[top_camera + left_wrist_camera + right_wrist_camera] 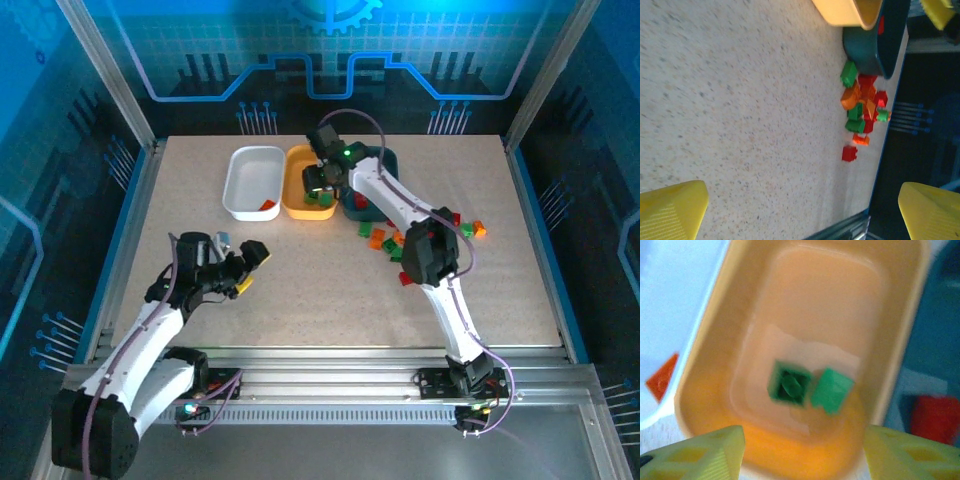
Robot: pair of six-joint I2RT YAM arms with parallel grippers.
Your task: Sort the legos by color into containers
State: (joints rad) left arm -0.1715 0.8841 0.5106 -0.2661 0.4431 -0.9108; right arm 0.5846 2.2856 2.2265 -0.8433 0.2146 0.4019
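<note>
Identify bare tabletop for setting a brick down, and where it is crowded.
Bare: the table between the left gripper and the brick pile; also the strip left of the white tray. Crowded: the pile, and the orange tray beneath the right gripper.

Speckled beige surface [300, 290], and there's a white tray [248, 180], an orange-yellow tray [715, 405], a dark teal tray [871, 50]; legos [860, 107] red, orange, green.

Three trays are counted: one white tray [245, 175], one orange-yellow tray [293, 187] and one dark teal tray [389, 158]. Two green bricks [788, 383] are seen in the orange-yellow tray, one orange brick [661, 379] in the white tray and one red brick [936, 418] in the dark teal tray. In the loose pile [862, 110] on the table [300, 290] roughly eleven bricks are counted; the exact number cannot be told.
</note>
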